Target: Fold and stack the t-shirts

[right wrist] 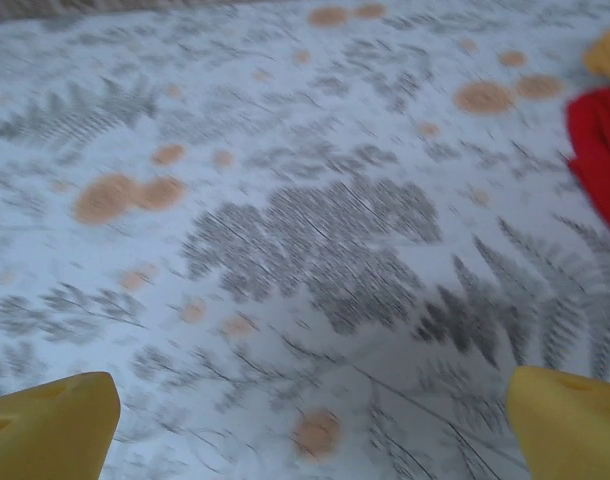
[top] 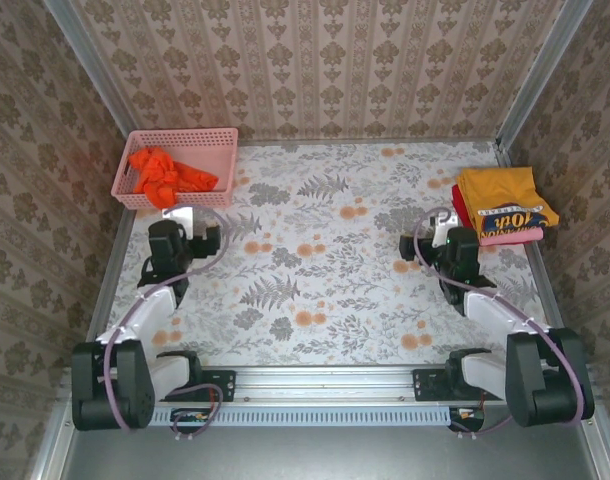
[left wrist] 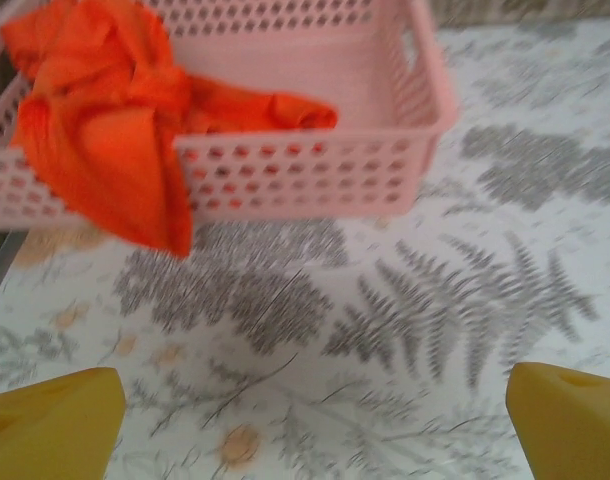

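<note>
Orange cloth is seen crumpled in the basket [top: 200,135] at the far left corner of the desk [top: 315,260]: the orange tee [top: 168,172]. In the left wrist view one fold of it is draped over the basket's near wall. At the far right edge a folded stack is laid. The yellow tee [top: 500,190], with a dark-blue print, is on top. The red tee [top: 461,208] shows beneath on the stack's left side, and the pink tee [top: 510,237] shows at its near edge.

The left pincer [left wrist: 315,420] is held spread wide and empty over the patterned desk, just short of the basket, with its yellow fingertips [left wrist: 55,425] well apart. The right pincer [right wrist: 315,425] is likewise spread, with nothing gripped, near the stack. The red tee is seen at the right edge of the right wrist view.
</note>
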Robot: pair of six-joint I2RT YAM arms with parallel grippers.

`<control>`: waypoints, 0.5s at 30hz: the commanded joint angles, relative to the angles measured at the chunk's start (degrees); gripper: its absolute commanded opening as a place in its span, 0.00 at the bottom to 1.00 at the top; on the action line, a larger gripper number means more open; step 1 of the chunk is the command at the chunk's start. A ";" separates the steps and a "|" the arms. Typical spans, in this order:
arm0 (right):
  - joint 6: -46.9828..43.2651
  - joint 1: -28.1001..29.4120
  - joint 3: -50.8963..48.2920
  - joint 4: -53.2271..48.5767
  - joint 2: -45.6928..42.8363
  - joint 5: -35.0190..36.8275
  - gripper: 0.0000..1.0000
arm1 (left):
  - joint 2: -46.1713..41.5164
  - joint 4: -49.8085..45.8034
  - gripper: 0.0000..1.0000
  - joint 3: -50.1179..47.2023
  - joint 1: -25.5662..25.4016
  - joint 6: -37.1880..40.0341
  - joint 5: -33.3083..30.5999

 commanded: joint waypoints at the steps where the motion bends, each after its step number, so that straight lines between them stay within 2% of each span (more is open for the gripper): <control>1: -0.64 -0.09 -2.19 16.72 3.29 5.16 1.00 | 3.27 11.23 1.00 -2.32 1.97 2.16 5.49; 4: -1.35 -0.09 -1.70 20.83 6.53 4.18 1.00 | 6.41 18.63 1.00 -3.36 2.34 2.59 5.88; 6: -2.92 0.00 0.23 19.29 8.10 3.69 1.00 | 8.47 19.90 1.00 -3.07 3.15 1.43 7.93; 8: -4.20 -0.08 0.31 22.77 10.69 3.95 1.00 | 11.70 25.74 1.00 -4.42 3.01 1.22 9.57; 13: -4.88 -0.26 0.86 30.36 20.60 3.10 1.00 | 23.84 35.53 1.00 -3.40 1.64 2.50 6.91; 14: -4.70 -0.26 1.08 32.22 21.87 3.42 1.00 | 21.70 30.77 1.00 -3.22 1.76 1.44 5.88; 15: -4.42 -0.39 1.66 29.42 20.82 3.57 1.00 | 22.44 30.54 1.00 -2.44 1.49 0.98 3.18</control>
